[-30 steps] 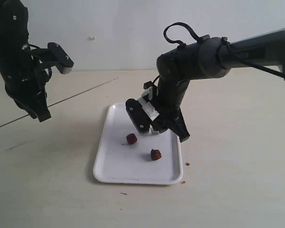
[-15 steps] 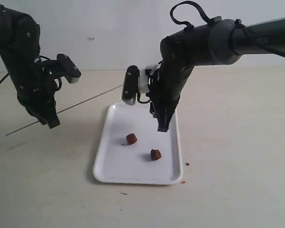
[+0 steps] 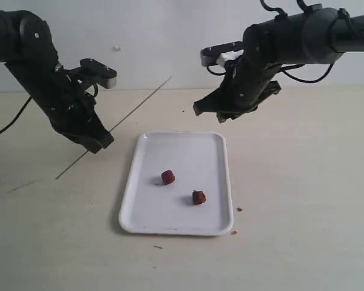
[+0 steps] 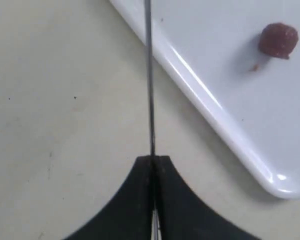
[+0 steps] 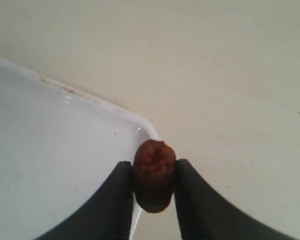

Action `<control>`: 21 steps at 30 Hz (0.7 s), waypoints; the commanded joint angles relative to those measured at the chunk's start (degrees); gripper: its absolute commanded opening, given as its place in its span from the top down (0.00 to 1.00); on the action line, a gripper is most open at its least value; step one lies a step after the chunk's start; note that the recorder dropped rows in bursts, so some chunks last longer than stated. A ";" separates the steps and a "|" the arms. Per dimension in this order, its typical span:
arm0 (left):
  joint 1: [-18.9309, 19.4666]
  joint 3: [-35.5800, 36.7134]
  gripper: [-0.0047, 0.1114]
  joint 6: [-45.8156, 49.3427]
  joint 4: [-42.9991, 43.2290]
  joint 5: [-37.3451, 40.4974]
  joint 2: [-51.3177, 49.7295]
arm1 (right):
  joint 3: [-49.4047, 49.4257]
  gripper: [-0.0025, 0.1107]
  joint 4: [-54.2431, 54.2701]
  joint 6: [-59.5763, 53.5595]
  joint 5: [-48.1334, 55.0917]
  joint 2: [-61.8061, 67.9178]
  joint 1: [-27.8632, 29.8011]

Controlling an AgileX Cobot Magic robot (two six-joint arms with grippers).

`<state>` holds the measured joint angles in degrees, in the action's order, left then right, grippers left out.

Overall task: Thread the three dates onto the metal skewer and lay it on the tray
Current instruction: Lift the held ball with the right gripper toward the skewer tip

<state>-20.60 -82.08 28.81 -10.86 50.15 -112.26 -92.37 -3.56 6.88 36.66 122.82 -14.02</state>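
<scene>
Two dates, one (image 3: 168,177) and another (image 3: 199,197), lie on the white tray (image 3: 188,148); one date (image 4: 278,40) also shows in the left wrist view. The third date (image 5: 154,175) is pinched in my right gripper (image 5: 153,172), which hangs above the tray's far right corner (image 5: 145,125). In the exterior view my right gripper (image 3: 198,109) points down and left, its fingers lower than the skewer's tip. My left gripper (image 3: 103,142) is shut on the thin metal skewer (image 3: 139,103), left of the tray. The skewer (image 4: 149,75) runs straight out from the shut jaws, slanting up toward the right arm.
Small reddish crumbs (image 3: 238,210) lie on the beige table beside the tray's near right corner. A dark speck (image 3: 158,247) sits in front of the tray. A pale wall stands behind the table.
My right gripper rose from the tray holding a date and swung up and right. My left gripper moved right toward the tray, tilting the skewer steeper toward the right arm.
</scene>
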 commanded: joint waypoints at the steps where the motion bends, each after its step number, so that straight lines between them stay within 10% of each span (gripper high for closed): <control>1: -0.16 0.12 0.96 -0.34 -2.83 -2.47 0.06 | -0.56 0.75 9.77 1.35 -5.07 -0.73 1.78; 21: -0.16 0.12 0.96 0.04 -13.98 1.84 -1.71 | -0.69 0.76 32.29 1.31 -23.85 -0.73 3.41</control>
<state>-20.60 -82.04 28.48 -23.08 53.37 -113.83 -92.60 28.18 7.82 14.14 122.82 -11.80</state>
